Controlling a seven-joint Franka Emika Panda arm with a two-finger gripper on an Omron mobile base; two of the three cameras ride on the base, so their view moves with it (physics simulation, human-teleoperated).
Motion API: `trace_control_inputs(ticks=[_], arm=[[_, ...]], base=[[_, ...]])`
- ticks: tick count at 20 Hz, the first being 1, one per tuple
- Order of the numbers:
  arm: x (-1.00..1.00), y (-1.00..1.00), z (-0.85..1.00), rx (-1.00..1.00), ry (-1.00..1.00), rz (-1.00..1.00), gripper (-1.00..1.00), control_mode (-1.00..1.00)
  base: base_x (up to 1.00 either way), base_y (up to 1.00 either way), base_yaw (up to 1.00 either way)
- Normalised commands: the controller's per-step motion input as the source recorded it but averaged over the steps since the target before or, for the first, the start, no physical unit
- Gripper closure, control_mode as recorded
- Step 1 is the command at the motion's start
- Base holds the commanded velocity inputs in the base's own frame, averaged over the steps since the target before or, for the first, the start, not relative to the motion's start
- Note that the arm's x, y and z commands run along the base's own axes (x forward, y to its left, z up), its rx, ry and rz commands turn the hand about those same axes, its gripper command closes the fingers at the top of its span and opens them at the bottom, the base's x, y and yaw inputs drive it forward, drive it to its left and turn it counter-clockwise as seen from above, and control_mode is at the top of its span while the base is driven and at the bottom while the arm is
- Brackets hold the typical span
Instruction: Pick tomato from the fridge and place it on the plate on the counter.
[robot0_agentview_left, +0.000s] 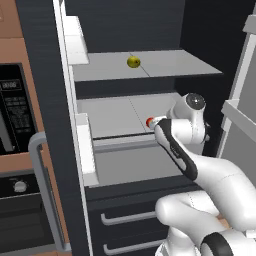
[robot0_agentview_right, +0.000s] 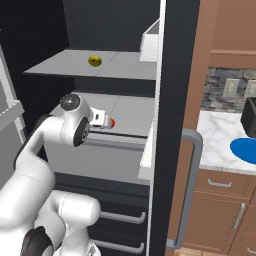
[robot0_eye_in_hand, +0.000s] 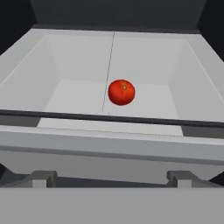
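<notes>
**Tomato on the middle fridge shelf**

The open fridge has grey shelves; beside it, a marble counter carries one blue plate. One tomato lies on the middle shelf, one yellow-green ball above. The fingers stand wide, short of the tomato.

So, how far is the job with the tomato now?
Done: the fridge is open. In hand: the hand faces the tomato on the shelf, open and not touching it. Left: grasp it and carry it to the blue plate on the counter.
</notes>
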Motion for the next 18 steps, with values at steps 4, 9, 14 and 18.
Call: trace_control_inputs(ticks=[4, 9, 14, 18], arm=[[0.19, 0.00, -0.05, 0.00, 0.00, 0.00, -1.00, -1.00], [0.18, 0.00, -0.08, 0.00, 0.00, 0.00, -1.00, -1.00], [0.22, 0.00, -0.04, 0.00, 0.03, 0.00, -1.00, -1.00], [0.21, 0.00, -0.08, 0.01, 0.04, 0.00, -1.00, -1.00]], base=[[0.00, 0.00, 0.00], [0.00, 0.00, 0.00], [0.00, 0.00, 0.00], [0.00, 0.00, 0.00]])
